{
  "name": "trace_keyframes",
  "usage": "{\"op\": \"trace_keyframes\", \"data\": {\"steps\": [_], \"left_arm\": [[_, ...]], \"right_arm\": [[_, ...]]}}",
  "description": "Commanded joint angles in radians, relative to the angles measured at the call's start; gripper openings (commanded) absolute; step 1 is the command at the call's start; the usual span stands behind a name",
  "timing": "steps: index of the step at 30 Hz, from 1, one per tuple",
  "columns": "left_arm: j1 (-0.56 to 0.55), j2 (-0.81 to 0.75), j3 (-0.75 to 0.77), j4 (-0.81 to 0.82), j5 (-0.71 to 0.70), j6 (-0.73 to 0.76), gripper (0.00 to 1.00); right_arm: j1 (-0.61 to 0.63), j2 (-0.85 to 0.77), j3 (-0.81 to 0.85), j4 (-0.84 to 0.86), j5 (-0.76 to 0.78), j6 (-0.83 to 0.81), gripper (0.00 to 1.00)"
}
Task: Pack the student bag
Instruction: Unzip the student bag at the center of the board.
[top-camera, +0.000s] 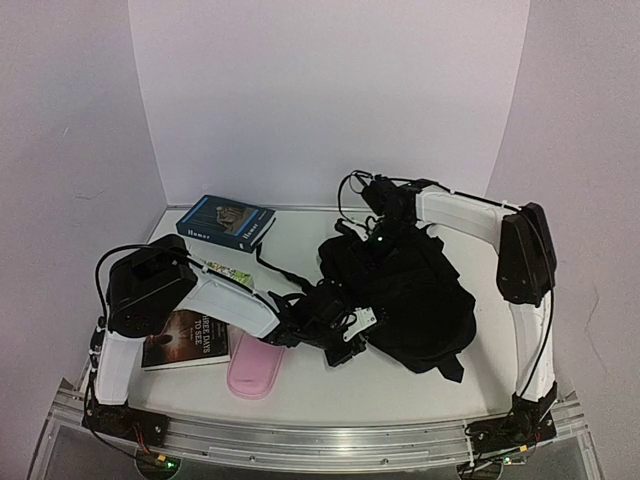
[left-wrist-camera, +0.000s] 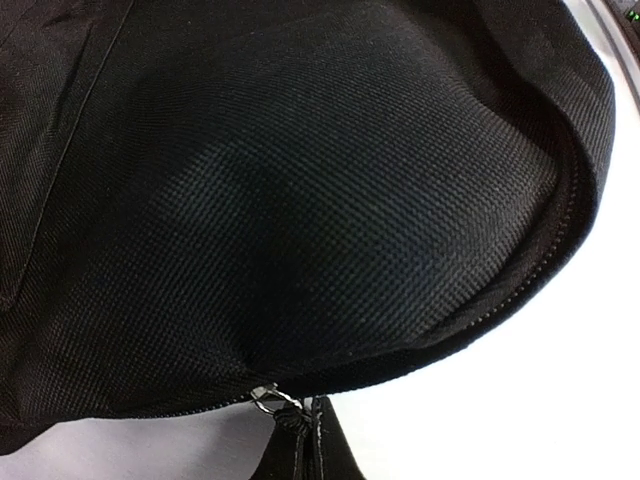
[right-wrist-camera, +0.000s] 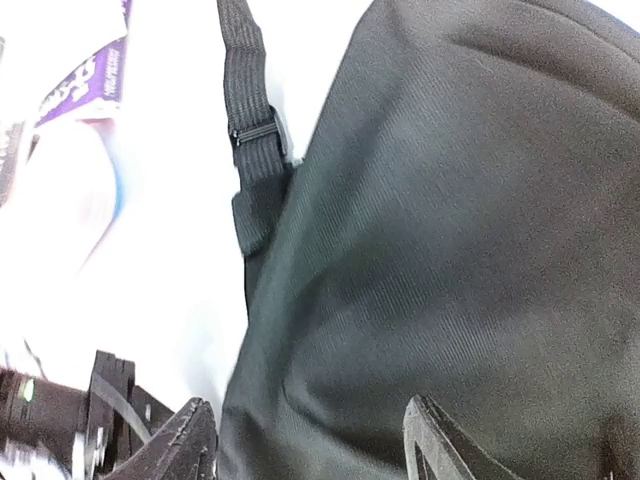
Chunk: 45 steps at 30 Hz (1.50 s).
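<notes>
left pincer (top-camera: 357, 335) is pinched shut on the black zip pull (left-wrist-camera: 292, 425) of the soft black fabric backpack (top-camera: 415, 295), i'd guess to unzip it, while the right pincer (right-wrist-camera: 310, 405) gapes open over the fabric.

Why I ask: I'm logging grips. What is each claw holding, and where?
Left claw, shut, seems to pinch the zip pull tab of the backpack. Right claw is open over its fabric, holding nothing.

One overhead, two close wrist views
The top camera looked down from above and behind the arm bases over the whole desk (top-camera: 400, 395); the left wrist camera sat near the student bag (left-wrist-camera: 300, 200), fabric filling its view; the right wrist camera faced the same bag past the right hand (right-wrist-camera: 310, 437); all three shared the bag.
</notes>
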<state>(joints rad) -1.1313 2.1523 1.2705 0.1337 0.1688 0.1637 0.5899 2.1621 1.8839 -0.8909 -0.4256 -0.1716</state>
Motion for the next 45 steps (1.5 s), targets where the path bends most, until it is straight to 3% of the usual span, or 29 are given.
{"op": "trace_keyframes", "data": {"steps": [1, 9, 18, 20, 22, 25, 27, 34, 45], "left_arm": [[-0.015, 0.023, 0.019, -0.065, -0.031, 0.044, 0.02], [-0.015, 0.027, 0.011, -0.077, -0.052, 0.056, 0.02], [-0.02, 0.035, 0.023, -0.092, -0.065, 0.055, 0.02], [-0.027, 0.038, 0.03, -0.107, -0.074, 0.056, 0.02], [-0.035, 0.039, 0.043, -0.124, -0.085, 0.054, 0.02], [-0.055, 0.04, 0.052, -0.146, -0.096, 0.04, 0.01], [-0.07, 0.034, 0.047, -0.157, -0.104, 0.027, 0.01], [-0.126, -0.017, -0.012, -0.158, -0.136, -0.026, 0.0], [-0.149, -0.095, -0.116, -0.125, -0.202, -0.076, 0.0]], "right_arm": [[0.037, 0.075, 0.141, 0.002, 0.11, 0.034, 0.65], [0.091, 0.178, 0.24, 0.002, 0.27, 0.05, 0.75], [0.139, 0.259, 0.244, 0.0, 0.379, 0.058, 0.75], [0.139, 0.272, 0.246, 0.001, 0.417, 0.069, 0.7], [0.139, 0.282, 0.254, 0.003, 0.451, 0.075, 0.56], [0.139, 0.29, 0.279, 0.002, 0.461, 0.084, 0.16], [0.138, 0.293, 0.302, 0.0, 0.468, 0.09, 0.01], [0.095, 0.305, 0.401, 0.002, 0.51, 0.106, 0.0], [-0.11, 0.261, 0.472, 0.0, 0.484, 0.164, 0.02]]}}
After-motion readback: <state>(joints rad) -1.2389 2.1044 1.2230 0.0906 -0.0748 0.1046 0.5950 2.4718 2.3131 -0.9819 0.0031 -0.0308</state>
